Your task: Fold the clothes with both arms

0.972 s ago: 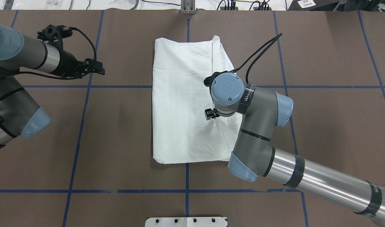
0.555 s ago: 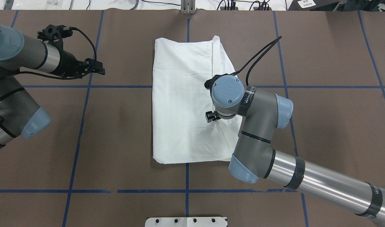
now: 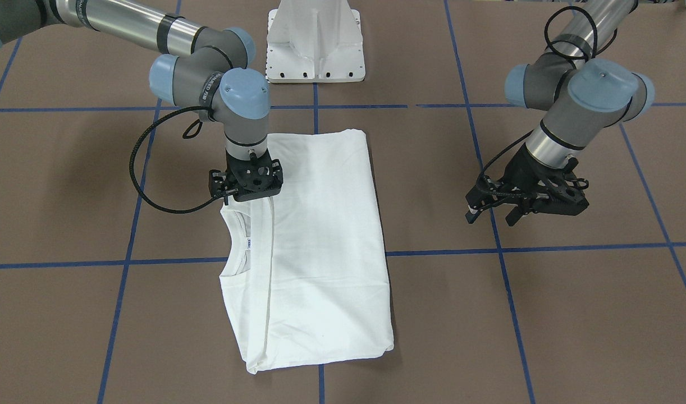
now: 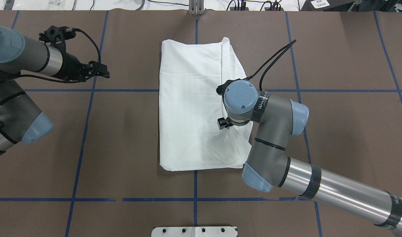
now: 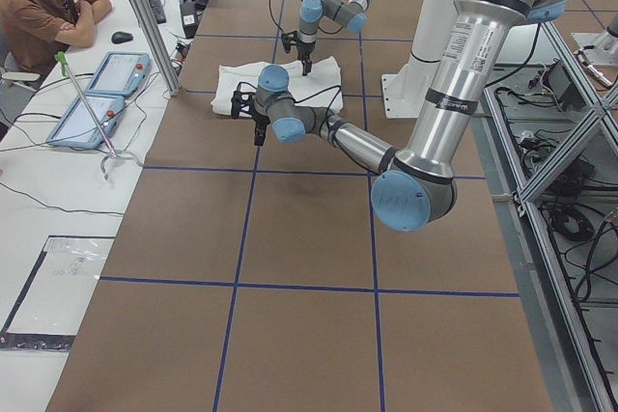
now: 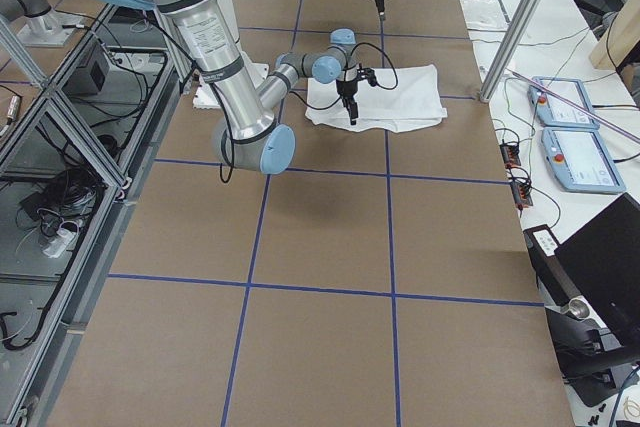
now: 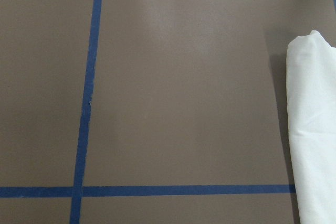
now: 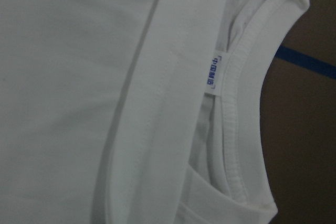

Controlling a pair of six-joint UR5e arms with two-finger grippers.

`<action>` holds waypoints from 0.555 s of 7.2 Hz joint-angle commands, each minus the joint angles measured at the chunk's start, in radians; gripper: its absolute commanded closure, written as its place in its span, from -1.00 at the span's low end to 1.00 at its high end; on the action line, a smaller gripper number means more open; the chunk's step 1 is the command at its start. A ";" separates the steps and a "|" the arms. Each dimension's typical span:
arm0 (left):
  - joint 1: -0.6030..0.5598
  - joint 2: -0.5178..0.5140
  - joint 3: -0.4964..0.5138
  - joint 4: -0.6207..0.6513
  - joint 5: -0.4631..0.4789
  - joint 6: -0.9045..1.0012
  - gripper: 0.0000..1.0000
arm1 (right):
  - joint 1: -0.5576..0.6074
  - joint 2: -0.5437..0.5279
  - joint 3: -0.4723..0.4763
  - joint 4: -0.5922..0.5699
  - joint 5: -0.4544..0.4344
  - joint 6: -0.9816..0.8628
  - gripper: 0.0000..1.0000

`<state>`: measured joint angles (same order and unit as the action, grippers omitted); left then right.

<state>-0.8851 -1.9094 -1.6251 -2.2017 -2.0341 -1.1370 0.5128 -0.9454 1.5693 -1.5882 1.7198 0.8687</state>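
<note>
The white shirt (image 3: 320,235) lies folded into a long rectangle in the middle of the table (image 4: 128,138). Its ribbed collar (image 3: 233,241) and small neck label (image 8: 214,72) face up at one long edge; no black text shows. My right gripper (image 3: 243,193) points straight down just above the shirt edge beside the collar. Its fingertips are hidden under its body, in the overhead view (image 4: 224,123) too. My left gripper (image 3: 490,219) is open and empty, off to the side of the shirt above bare table, as the overhead view (image 4: 105,71) also shows.
The white pedestal base (image 3: 315,45) stands at the robot's edge of the table. Blue tape lines (image 4: 89,90) cross the brown table cover. A person (image 5: 43,7) sits beyond the far table edge, next to two tablets (image 5: 101,94).
My right wrist has shifted slightly to the right and toward the robot above the shirt's collar edge. The left arm and the shirt have not visibly moved.
</note>
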 commanded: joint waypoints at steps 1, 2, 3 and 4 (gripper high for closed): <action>0.000 -0.003 -0.004 -0.001 0.000 -0.004 -0.99 | 0.022 -0.074 0.067 0.001 0.018 -0.010 -1.00; 0.000 -0.002 -0.010 0.002 0.000 -0.004 -0.99 | 0.035 -0.143 0.136 -0.001 0.036 -0.017 -1.00; 0.000 -0.003 -0.015 0.002 0.000 -0.007 -0.99 | 0.047 -0.194 0.176 -0.001 0.046 -0.040 -1.00; 0.000 -0.008 -0.025 0.005 0.000 -0.007 -1.00 | 0.067 -0.237 0.201 0.001 0.053 -0.060 -1.00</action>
<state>-0.8851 -1.9138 -1.6402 -2.1993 -2.0341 -1.1432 0.5586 -1.1223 1.7275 -1.5887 1.7615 0.8324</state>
